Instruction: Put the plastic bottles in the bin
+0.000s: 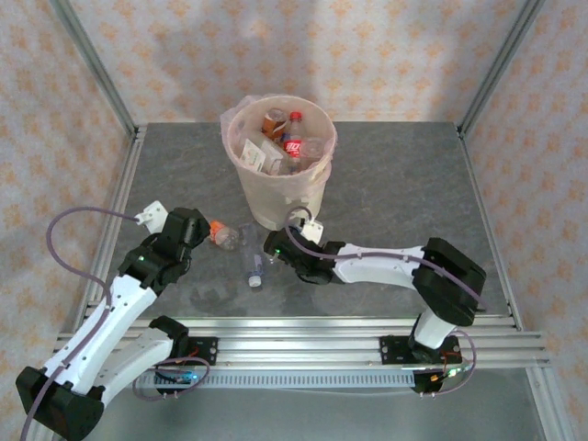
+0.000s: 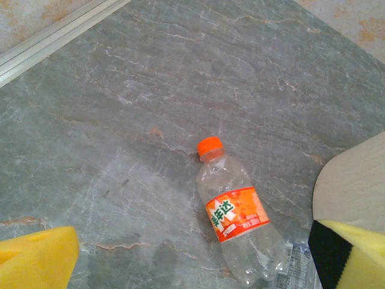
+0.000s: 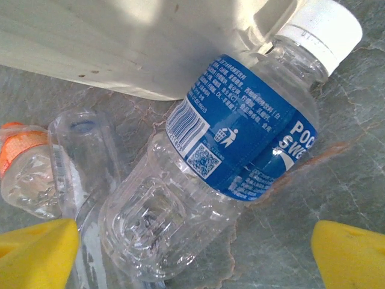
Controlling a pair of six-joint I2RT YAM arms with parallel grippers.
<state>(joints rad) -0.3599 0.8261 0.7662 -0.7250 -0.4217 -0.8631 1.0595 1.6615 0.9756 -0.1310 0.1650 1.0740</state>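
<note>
Starting at the right gripper (image 3: pixel 192 259): wide-spread yellow pads (image 3: pixel 36 256), nothing held. Between them, a blue bottle (image 3: pixel 240 156) on its side, lying at a slant to the pads, white cap end tucked against the foot of the bin (image 3: pixel 120 48). Just beside it, a clear bottle (image 3: pixel 84 156), touching or nearly, can't tell which.

Same deal on the left gripper (image 2: pixel 192 259): wide apart, empty, hanging above an orange bottle (image 2: pixel 237 217) flat on the table (image 2: pixel 120 90).

Looks like most of the job is done, with plenty of bottles (image 1: pixel 289 142) in the bin and three or so left at its foot.

For the grab, probably best to:
- Turn the wrist first to square the pads across the body.
- Drop straight down and pinch on the blue label, not the neck or the crinkly base.
- Watch the neighbour, easy to trap both or send one rolling.
- Squeeze gently. Thin plastic, likely to buckle and squirt out.
- Lift well clear of the rim and the bag (image 1: pixel 227 133) folded over it.
- Let go only above the middle.
</note>
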